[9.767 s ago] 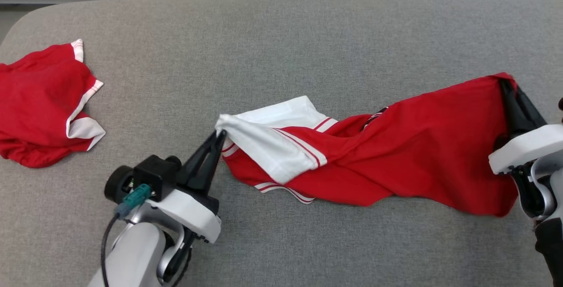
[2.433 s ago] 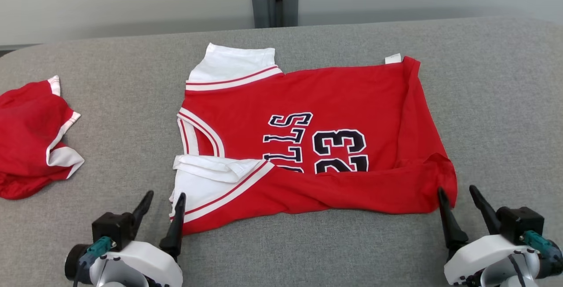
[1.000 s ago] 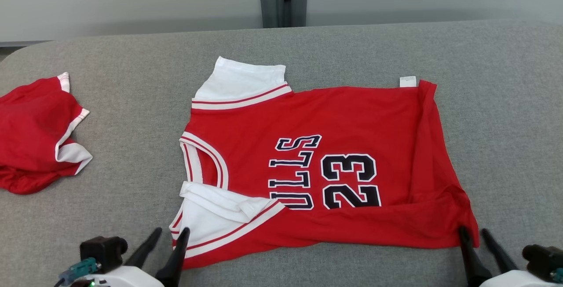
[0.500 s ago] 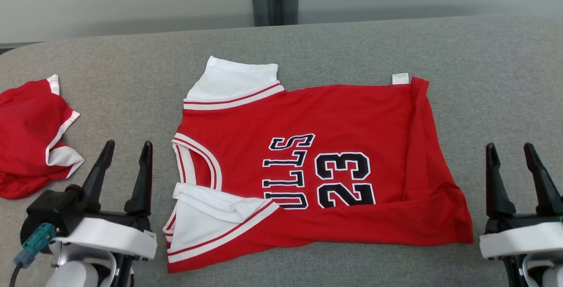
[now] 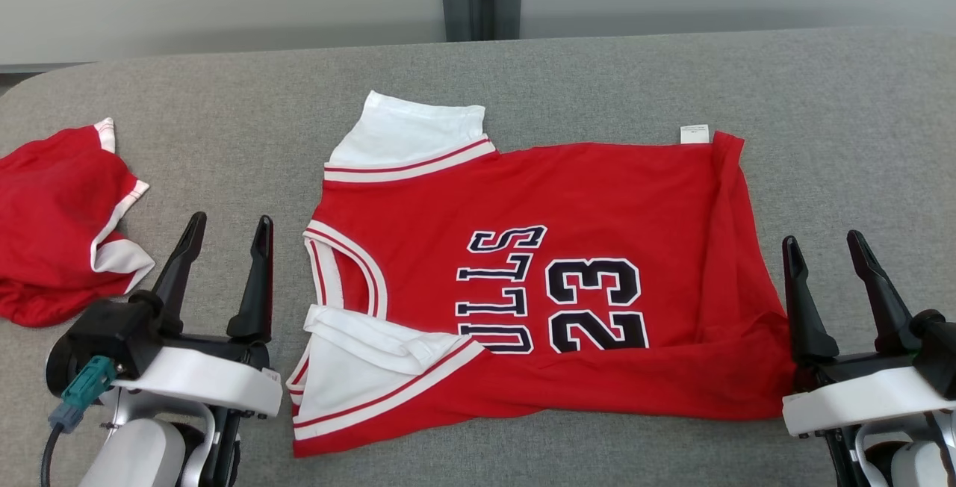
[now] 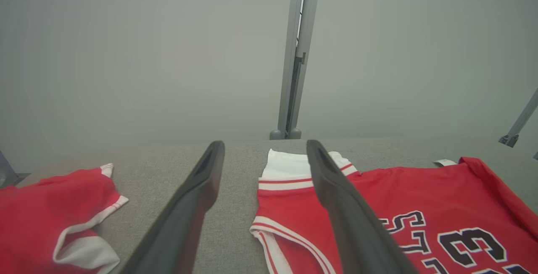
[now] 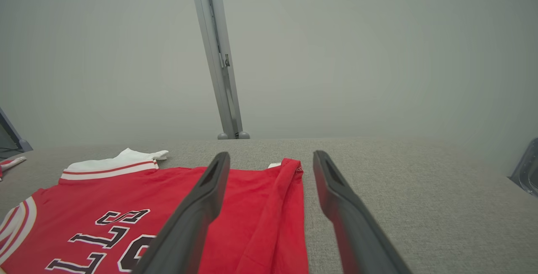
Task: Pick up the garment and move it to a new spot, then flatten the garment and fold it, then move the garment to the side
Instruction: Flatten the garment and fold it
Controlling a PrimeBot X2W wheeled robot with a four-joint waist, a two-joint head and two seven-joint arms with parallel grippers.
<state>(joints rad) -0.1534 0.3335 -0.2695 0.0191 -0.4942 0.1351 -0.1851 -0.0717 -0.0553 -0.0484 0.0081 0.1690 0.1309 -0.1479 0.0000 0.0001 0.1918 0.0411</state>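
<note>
2 red pieces lie on our grey table (image 5: 224,98): far left a crumpled garment (image 5: 60,225); next our left gripper (image 5: 230,219), fingers spread and empty; the jersey (image 5: 567,203) lies flat at centre; just beside its right edge our right gripper (image 5: 821,239), fingers also apart, empty.

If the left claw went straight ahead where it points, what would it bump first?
Probably the pale grey wall behind the table: the left claw points over bare grey table, between the crumpled red cloth and the jersey. Its white sleeve lies near that line; depth is unclear.
</note>
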